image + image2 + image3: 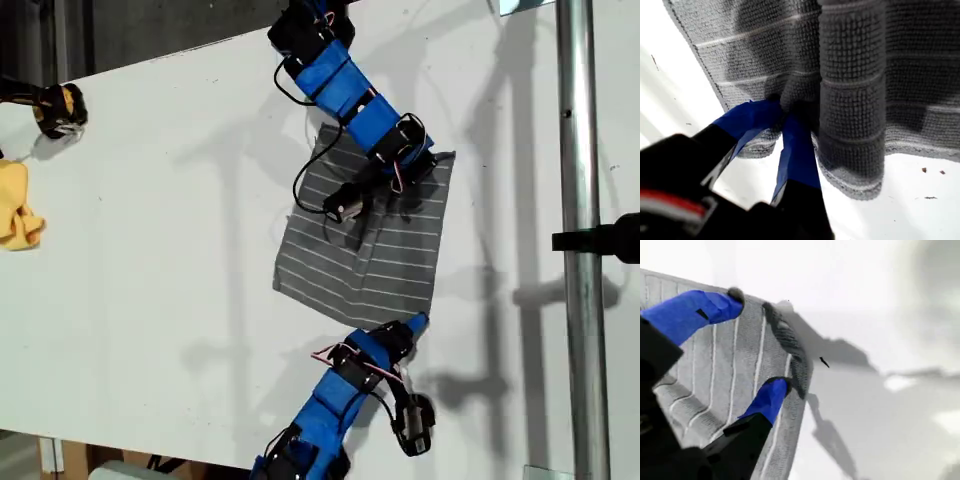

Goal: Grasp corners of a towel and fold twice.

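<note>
Broadly: white table (pixel 150 250), smooth and matte, hard shadows, nothing in the way around either pincer. An upright metal pole (pixel 578 250) stands beyond the cloth at the exterior view's right, well clear of both. The towel (pixel 370 260) lies mostly flat between my two grippers, grey with thin white stripes, its knit thick and nubbly. My judgement is that it is soft, light and limp: it will sag and drape when lifted, won't slip in the pads, and will drag on the table if carried low. Best hold is right on the hemmed edge at a corner, pinching the full thickness. My first gripper (pixel 781 114) is clamped on the hem, its blue fingers drawn together with cloth bunched between them and a ridge of towel standing up just past the tips. My second gripper (pixel 756 342) is spread apart, straddling the towel's edge at a corner (pixel 771 310), with cloth under it and bare table beyond, nothing pinched yet. A small yellow cloth (pixel 15 210) lies well away from both.
</note>
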Available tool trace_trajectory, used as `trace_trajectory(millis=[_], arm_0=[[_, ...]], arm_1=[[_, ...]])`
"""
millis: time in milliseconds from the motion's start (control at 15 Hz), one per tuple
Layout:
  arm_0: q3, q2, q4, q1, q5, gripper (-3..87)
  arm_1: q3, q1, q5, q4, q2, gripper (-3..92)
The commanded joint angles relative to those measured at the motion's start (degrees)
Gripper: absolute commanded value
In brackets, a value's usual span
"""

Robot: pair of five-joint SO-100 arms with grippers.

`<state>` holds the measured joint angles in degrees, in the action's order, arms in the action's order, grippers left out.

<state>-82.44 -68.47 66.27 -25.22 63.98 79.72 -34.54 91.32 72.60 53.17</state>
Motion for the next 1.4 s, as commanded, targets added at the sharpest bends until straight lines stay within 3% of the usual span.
trace_trajectory(millis=[0,333,533,733,867,1067,1333], arm_0=[[2.64,0.79,0.97,0.79,-0.97,29.4],[6.50,9.05,0.44,2.90,-1.23,27.5],[11.16,14.85,1.76,3.87,-0.09,16.0],[11.25,14.50,2.64,4.04,1.32,-1.3],[12.48,14.41,5.10,3.78,1.76,-1.5],[18.98,13.45,13.54,2.29,1.05,-1.5],[22.24,5.89,16.70,1.41,-0.88,-1.5]], arm_1=[[-0.09,1.23,-0.53,0.26,-0.79,0.1],[0.00,0.97,-0.35,0.26,-0.79,0.1],[0.00,1.05,-0.53,0.35,-0.88,0.1],[0.00,1.05,-0.53,0.35,-0.88,0.1],[0.00,1.05,-0.53,0.44,-0.79,0.1],[-2.11,0.35,-0.88,3.78,2.20,0.0],[-8.26,-0.62,-1.05,8.61,10.63,0.0]])
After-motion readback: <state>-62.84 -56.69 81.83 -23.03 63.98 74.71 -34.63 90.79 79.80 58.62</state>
